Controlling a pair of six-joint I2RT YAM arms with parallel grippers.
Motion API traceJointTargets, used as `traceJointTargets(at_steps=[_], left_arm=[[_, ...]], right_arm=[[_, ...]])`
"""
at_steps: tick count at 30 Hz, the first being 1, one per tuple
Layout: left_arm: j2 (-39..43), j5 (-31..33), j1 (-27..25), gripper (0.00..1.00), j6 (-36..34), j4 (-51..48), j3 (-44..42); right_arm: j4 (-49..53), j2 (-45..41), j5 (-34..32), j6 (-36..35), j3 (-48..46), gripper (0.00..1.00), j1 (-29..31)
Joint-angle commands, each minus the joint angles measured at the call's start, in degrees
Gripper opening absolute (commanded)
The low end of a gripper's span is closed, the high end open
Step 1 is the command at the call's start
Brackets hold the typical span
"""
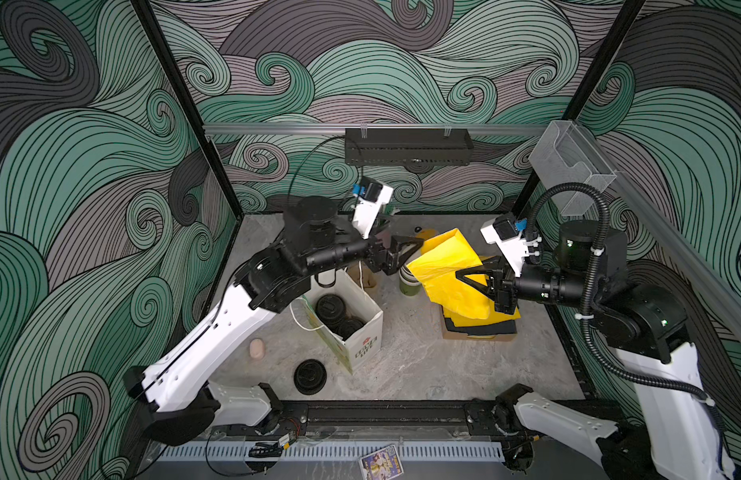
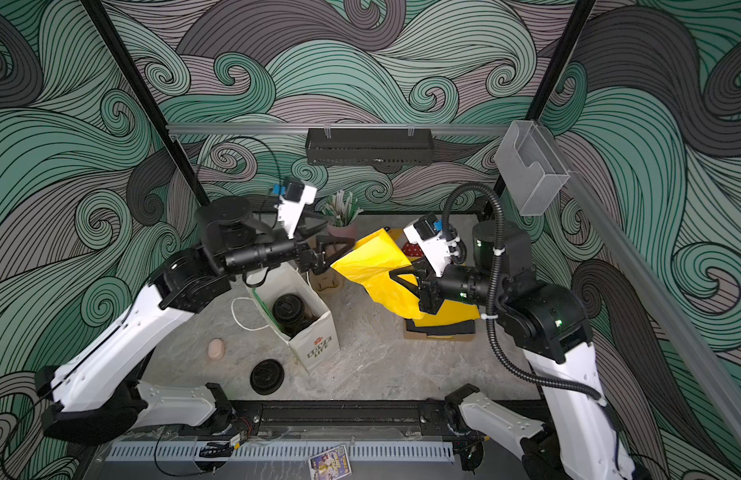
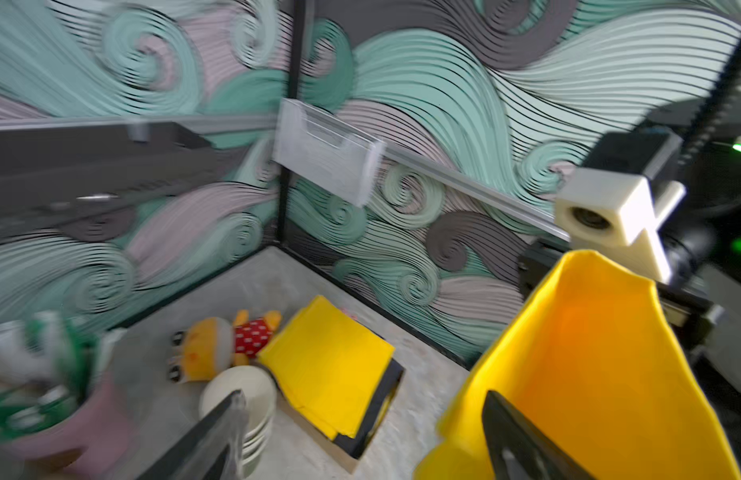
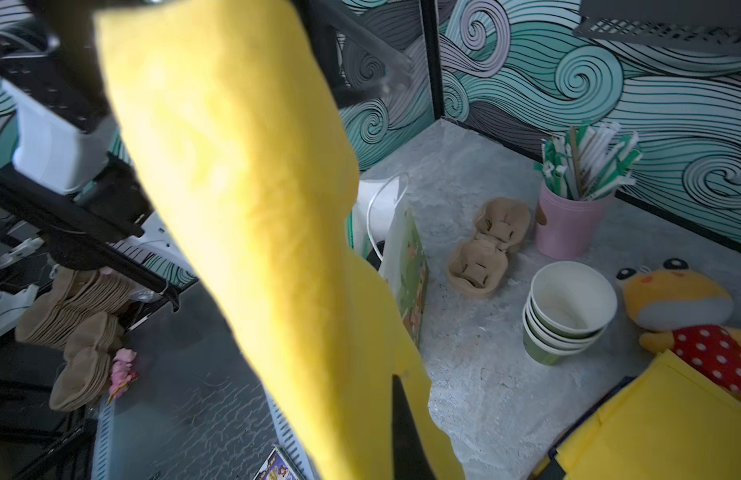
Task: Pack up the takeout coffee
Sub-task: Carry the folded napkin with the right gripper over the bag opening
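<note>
Toward the desk's left edge, takeout coffee (image 1: 330, 306) sits black-lidded inside white paper bag (image 1: 362, 343). Paper cups: probably light, crushable, lids may pop; grip wall below rim. Limp yellow bag (image 1: 443, 266) hangs clenched in right claw (image 1: 460, 276); left claw (image 1: 408, 257) released beside it.

Black-lidded takeout coffee (image 1: 330, 308); yellow bag (image 1: 443, 266); white bag (image 1: 360, 328); walls (image 1: 69, 166) teal-grey swirls.

Both top views look steeply down from the front, nearly alike, my table (image 1: 423, 365) low in frame. My left wrist camera looks past my left pincer (image 3: 362, 395) at the clear holder (image 3: 327, 166); my right sits close against the yellow bag (image 4: 244, 208). Both wrist views share the stacked cups (image 3: 252, 386).
</note>
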State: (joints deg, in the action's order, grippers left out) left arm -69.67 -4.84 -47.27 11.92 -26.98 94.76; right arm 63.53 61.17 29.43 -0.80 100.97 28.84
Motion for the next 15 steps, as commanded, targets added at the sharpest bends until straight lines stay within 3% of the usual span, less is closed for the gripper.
traceJointTargets(at_steps=[1,5,7,11,15], left_arm=[[8.2,26.5,0.5,0.88,2.6,-4.2,-3.0],[14.7,23.9,0.4,0.79,2.6,-8.1,-5.9],[16.0,26.9,0.4,0.77,5.0,-13.3,-4.8],[19.3,38.2,0.4,0.81,15.9,-27.7,-1.8],[22.8,38.7,0.4,0.84,28.2,-39.9,-1.7]], right_arm=[[1.6,4.1,-12.4,4.2,5.0,0.0,5.4],[3.1,10.8,-16.1,2.7,11.8,0.0,14.6],[1.5,14.0,-15.9,3.6,14.6,0.0,17.7],[-3.0,19.9,-17.5,8.1,18.4,0.0,24.1],[-5.0,25.7,-26.0,11.9,20.8,0.0,30.8]])
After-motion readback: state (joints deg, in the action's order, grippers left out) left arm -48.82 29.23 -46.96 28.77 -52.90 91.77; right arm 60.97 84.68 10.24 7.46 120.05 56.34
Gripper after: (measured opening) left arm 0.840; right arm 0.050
